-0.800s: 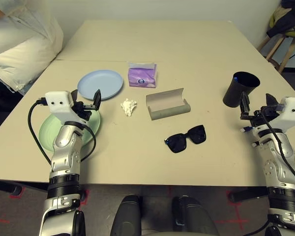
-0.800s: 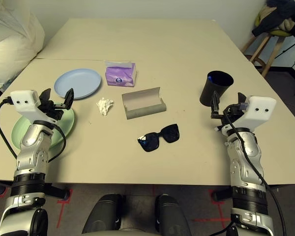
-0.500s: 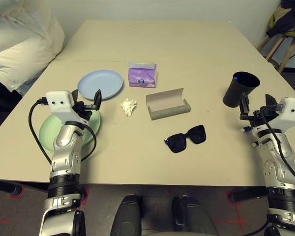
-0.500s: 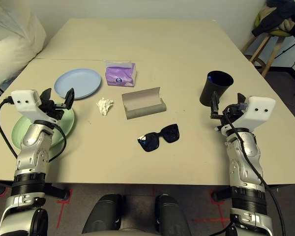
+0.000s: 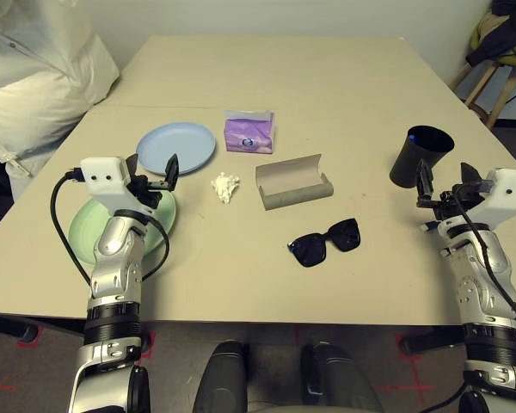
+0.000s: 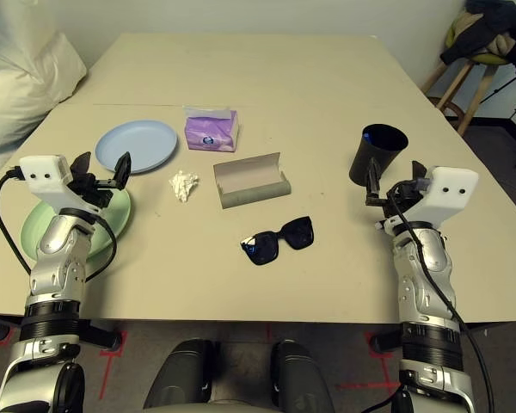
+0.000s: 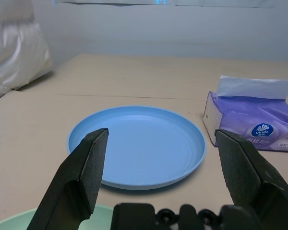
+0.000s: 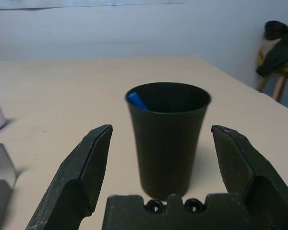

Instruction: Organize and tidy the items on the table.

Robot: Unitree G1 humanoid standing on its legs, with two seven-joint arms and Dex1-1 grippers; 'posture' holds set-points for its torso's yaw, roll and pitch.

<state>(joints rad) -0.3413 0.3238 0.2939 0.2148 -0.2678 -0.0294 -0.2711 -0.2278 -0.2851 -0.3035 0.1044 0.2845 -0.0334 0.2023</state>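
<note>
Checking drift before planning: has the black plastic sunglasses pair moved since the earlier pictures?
No. The black plastic sunglasses lie at the same spot below the grey-brown oblong glasses case.

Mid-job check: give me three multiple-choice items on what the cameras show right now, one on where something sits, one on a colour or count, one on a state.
1. Where is the small blue stick?
A. inside the black cup
B. on the blue plate
C. beside the sunglasses

2. How many round plates are on the table?
A. one
B. two
C. three

3. How is the glasses case?
A. shut
B. open and empty
C. open with the sunglasses inside

Answers: 1 A, its blue tip shows inside the cup's rim. 2 B, a blue plate and a green plate. 3 B, the lid stands up and the sunglasses lie apart on the table.
</note>
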